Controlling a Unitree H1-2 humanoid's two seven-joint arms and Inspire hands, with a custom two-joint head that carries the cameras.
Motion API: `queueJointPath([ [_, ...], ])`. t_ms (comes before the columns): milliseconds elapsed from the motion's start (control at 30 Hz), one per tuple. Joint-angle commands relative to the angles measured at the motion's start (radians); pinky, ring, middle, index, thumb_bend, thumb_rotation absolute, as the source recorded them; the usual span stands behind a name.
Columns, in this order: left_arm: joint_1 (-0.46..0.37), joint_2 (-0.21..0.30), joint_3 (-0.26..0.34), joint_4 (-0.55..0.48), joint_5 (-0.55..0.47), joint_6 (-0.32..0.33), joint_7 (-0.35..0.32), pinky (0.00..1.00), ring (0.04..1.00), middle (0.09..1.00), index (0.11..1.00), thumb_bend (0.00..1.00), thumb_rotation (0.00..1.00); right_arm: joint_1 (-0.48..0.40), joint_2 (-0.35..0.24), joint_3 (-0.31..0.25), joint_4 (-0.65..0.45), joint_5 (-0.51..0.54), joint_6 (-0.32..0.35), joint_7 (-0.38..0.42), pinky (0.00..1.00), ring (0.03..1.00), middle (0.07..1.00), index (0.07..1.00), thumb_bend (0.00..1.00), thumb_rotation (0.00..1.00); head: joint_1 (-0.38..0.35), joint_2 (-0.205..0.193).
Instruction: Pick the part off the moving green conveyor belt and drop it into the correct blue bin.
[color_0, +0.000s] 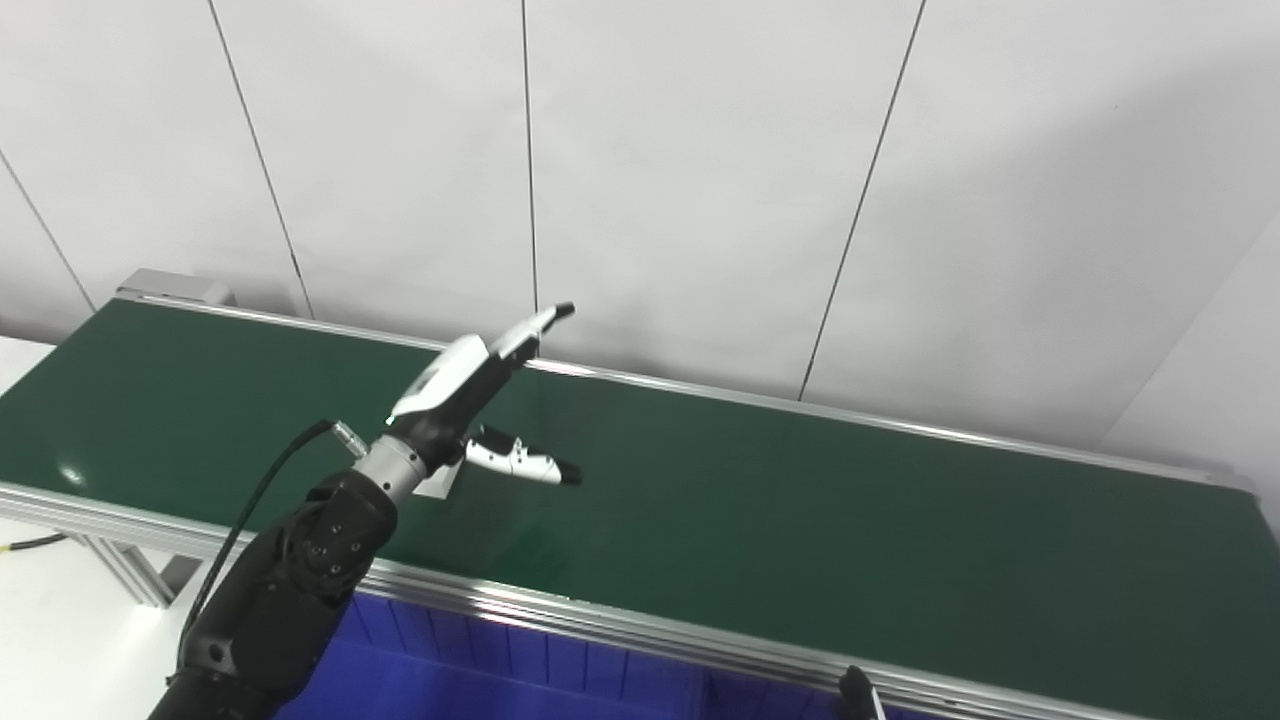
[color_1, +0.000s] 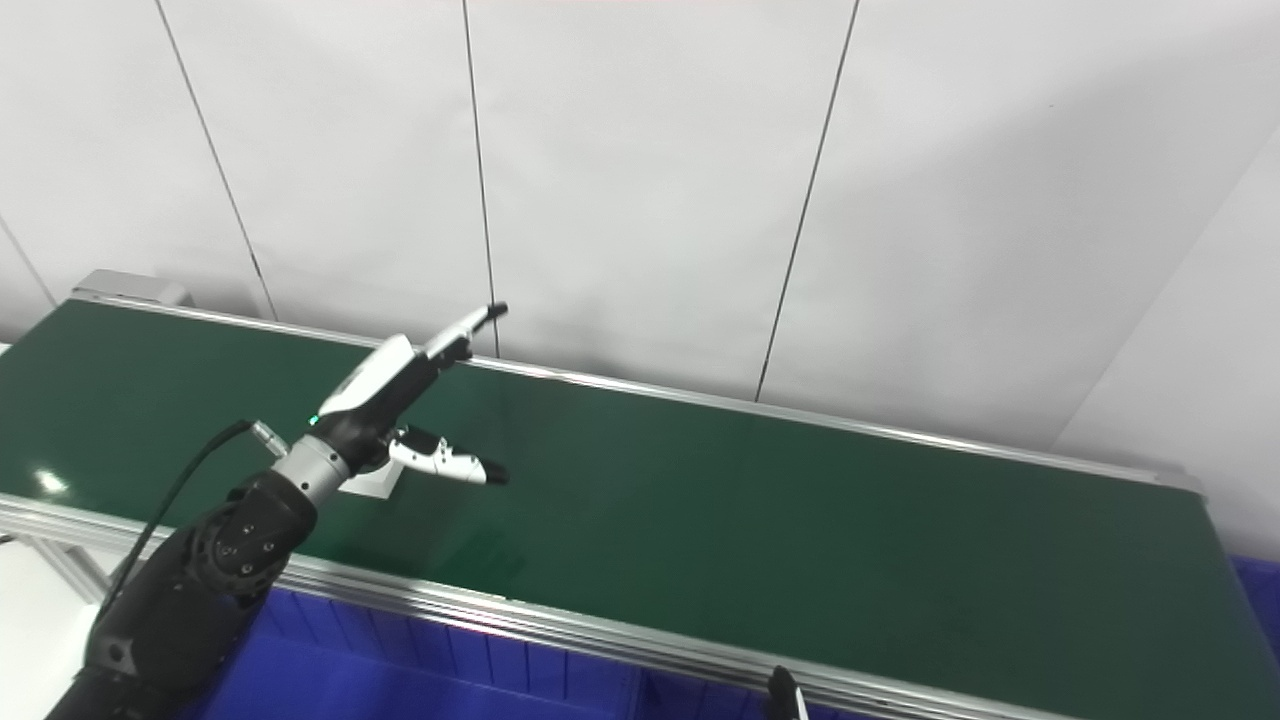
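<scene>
Hovering: left hand over green belt | fingers spread wide, holding nothing | white part beneath wrist

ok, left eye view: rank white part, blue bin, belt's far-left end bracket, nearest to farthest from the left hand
1. white part – on the green belt, just under the wrist of the open left hand, partly hidden.
2. blue bin – below the belt's near rail, toward the robot.
3. end bracket – grey, at the belt's far-left corner by the wall.
</scene>
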Motion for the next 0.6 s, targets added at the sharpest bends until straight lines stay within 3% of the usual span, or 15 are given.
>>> queueJointPath([
  [0, -0.052, 0.024, 0.001, -0.023, 0.013, 0.007, 0.007, 0.87, 0.994, 1.0, 0.994, 0.88, 0.33, -0.004, 0.006, -0.001, -0.033, 0.014, -0.051, 0.014, 1.0, 1.0, 1.0, 1.0, 0.73, 0.92, 0.0, -0.001],
  [233, -0.104, 0.056, -0.046, 0.039, 0.065, 0.017, -0.02, 0.96, 1.0, 1.0, 0.989, 0.9, 0.28, -0.007, 0.002, -0.012, -0.031, 0.018, -0.051, 0.021, 1.0, 1.0, 1.0, 1.0, 0.71, 0.91, 0.02, 0.002],
  [567, -0.148, 0.07, -0.101, 0.148, 0.149, -0.004, 0.024, 0.97, 0.989, 1.0, 0.957, 0.92, 0.22, -0.01, 0.002, -0.038, -0.031, 0.034, -0.051, 0.043, 1.0, 1.0, 1.0, 1.0, 0.7, 0.92, 0.058, -0.002],
])
